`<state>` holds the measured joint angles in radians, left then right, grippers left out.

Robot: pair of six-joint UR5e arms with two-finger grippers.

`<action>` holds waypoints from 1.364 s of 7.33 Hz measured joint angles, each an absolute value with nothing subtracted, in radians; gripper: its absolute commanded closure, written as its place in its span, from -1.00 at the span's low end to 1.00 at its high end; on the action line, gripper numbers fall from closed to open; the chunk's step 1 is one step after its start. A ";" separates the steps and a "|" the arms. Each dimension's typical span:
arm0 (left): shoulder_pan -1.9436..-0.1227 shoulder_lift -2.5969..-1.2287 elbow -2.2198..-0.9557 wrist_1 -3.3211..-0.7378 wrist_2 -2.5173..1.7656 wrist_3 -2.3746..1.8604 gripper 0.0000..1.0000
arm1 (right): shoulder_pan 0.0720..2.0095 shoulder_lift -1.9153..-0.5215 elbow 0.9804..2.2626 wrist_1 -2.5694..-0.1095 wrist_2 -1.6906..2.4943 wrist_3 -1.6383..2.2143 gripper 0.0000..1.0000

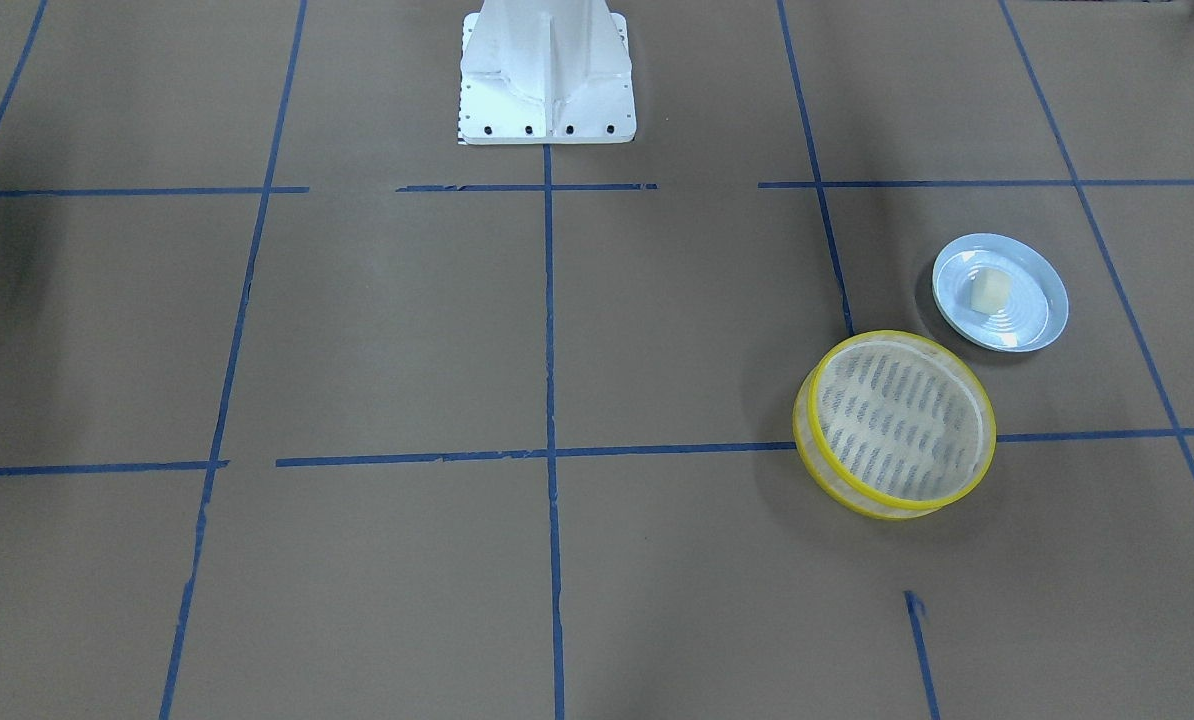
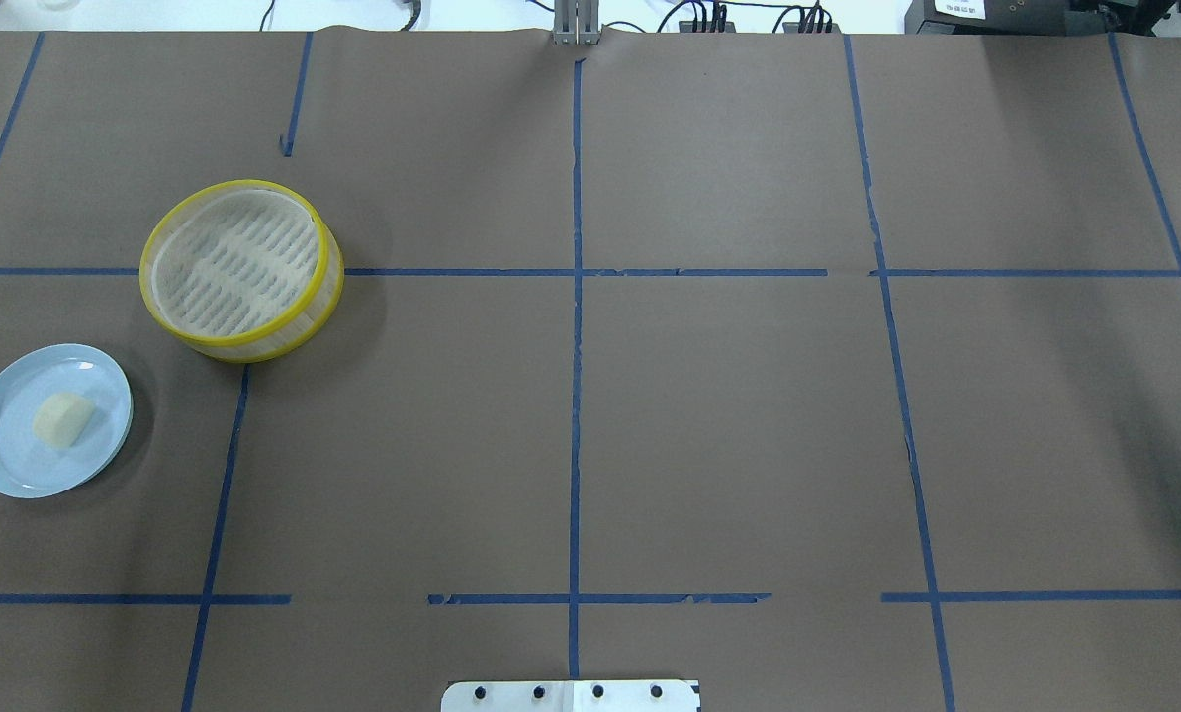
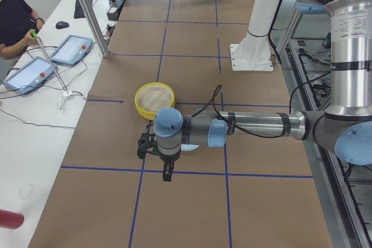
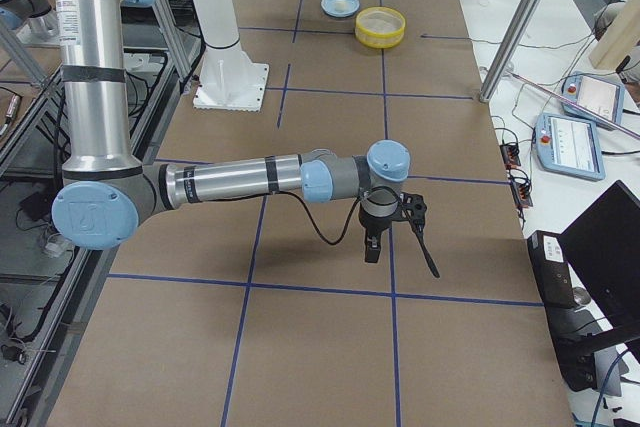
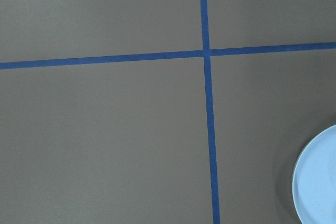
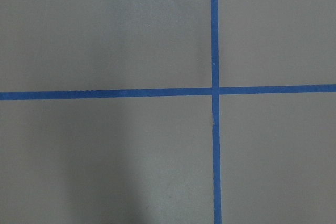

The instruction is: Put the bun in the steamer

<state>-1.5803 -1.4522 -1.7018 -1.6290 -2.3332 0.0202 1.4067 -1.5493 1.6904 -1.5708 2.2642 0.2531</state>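
Observation:
The bun (image 1: 988,291) (image 2: 62,418) is a small cream block lying on a pale blue plate (image 1: 1042,325) (image 2: 12,465). The steamer (image 1: 805,440) (image 2: 239,341), with yellow rims and a slotted mesh floor, stands empty just beyond the plate. My left gripper (image 3: 156,161) shows only in the exterior left view. It hangs above the table by the plate, and I cannot tell if it is open or shut. My right gripper (image 4: 400,247) shows in the exterior right view and at the top edge of the exterior left view, far from both things, state unclear. The left wrist view shows only the plate's edge (image 5: 317,182).
The table is covered in brown paper with a grid of blue tape. The white robot pedestal (image 1: 547,75) (image 2: 571,695) stands at the middle of the robot's side. A seated operator (image 3: 14,21) with tablets (image 3: 29,74) and a metal pole (image 3: 87,10) are at a side bench.

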 measured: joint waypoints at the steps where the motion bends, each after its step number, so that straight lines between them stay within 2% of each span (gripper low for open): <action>1: -1.580 -1.453 -1.702 -1.628 -2.336 0.020 -1.00 | 1.407 -1.549 1.690 -1.571 2.264 0.253 -1.00; 5: -1.579 -1.476 -1.722 -1.629 -2.362 0.014 -1.00 | 1.406 -1.549 1.690 -1.571 2.264 0.253 -1.00; 7: -1.546 -1.486 -1.780 -1.635 -2.361 -0.005 -1.00 | 1.406 -1.549 1.690 -1.571 2.264 0.253 -1.00; 10: -1.332 -1.486 -1.895 -1.720 -2.346 -0.290 -1.00 | 1.407 -1.549 1.690 -1.571 2.264 0.253 -1.00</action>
